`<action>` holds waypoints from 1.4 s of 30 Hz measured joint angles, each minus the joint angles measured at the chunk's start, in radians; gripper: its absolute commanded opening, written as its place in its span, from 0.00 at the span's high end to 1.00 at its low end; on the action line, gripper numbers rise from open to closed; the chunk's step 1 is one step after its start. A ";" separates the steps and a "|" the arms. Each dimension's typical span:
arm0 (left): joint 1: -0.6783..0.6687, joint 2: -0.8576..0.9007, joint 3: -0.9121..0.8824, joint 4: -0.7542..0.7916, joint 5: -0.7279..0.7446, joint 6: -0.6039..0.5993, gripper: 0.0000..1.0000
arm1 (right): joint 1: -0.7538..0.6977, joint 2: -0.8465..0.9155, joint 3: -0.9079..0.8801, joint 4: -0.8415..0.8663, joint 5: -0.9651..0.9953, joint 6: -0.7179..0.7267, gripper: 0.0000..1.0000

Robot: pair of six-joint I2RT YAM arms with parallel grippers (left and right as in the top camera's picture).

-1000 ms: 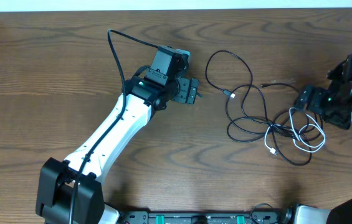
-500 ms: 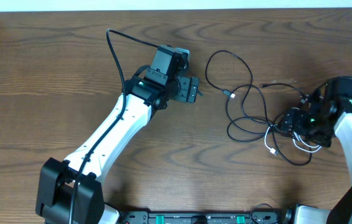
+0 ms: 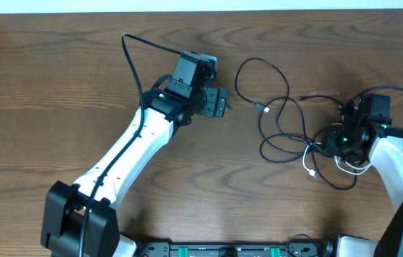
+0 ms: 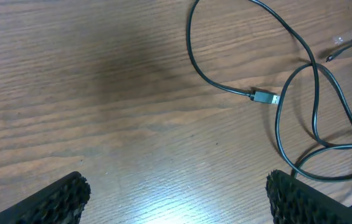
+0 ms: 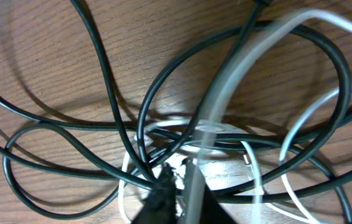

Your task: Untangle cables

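Note:
The black cord (image 3: pixel 262 108) sprawls in loose loops right of centre, one plug end (image 4: pixel 264 96) lying free on the wood. The white cord (image 3: pixel 308 160) is knotted into its right-hand loops. My right gripper (image 3: pixel 327 143) is down in that tangle. In the right wrist view its jaws (image 5: pixel 179 177) are shut together, with the white cord (image 5: pixel 225 93) rising blurred from between them and the black loops (image 5: pixel 104 81) around them. My left gripper (image 3: pixel 219 103) hovers left of the cords, open and holding nothing (image 4: pixel 179 193).
The table (image 3: pixel 58 78) is brown wood with its far edge along the top of the overhead view. A thick black arm wire (image 3: pixel 131 61) arcs behind my left arm. My left arm's white link (image 3: pixel 130 150) crosses the table's lower left.
My right gripper has swung left from the table's right edge into the tangle and shut there. The left arm has stayed still.

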 measured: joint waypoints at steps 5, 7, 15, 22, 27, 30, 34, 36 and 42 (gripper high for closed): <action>0.000 0.000 0.000 0.000 0.000 0.000 0.09 | 0.000 0.000 0.000 0.000 0.000 0.001 0.99; 0.000 0.000 0.000 0.000 0.000 0.000 0.09 | 0.000 0.000 0.000 0.002 -0.005 0.005 0.99; 0.000 0.000 0.000 0.000 0.000 0.000 0.09 | 0.000 0.000 0.035 0.006 -0.158 0.027 0.99; 0.000 0.000 0.000 0.002 0.000 0.000 0.09 | 0.001 0.000 0.381 -0.063 -0.367 0.077 0.99; 0.000 0.000 0.000 0.000 0.000 0.000 0.09 | 0.002 0.000 0.605 -0.079 -0.411 0.120 0.99; 0.000 0.000 0.000 0.000 0.000 0.000 0.09 | 0.002 0.000 0.745 -0.080 -0.423 0.151 0.99; 0.000 0.000 0.000 0.001 0.000 0.000 0.09 | 0.003 0.000 0.899 -0.056 -0.415 0.175 0.99; 0.000 0.000 0.000 0.000 0.000 0.000 0.09 | 0.003 0.000 0.958 -0.048 -0.389 0.189 0.99; 0.000 0.000 0.000 0.000 0.000 -0.003 0.09 | 0.003 0.000 1.078 -0.006 -0.290 0.206 0.99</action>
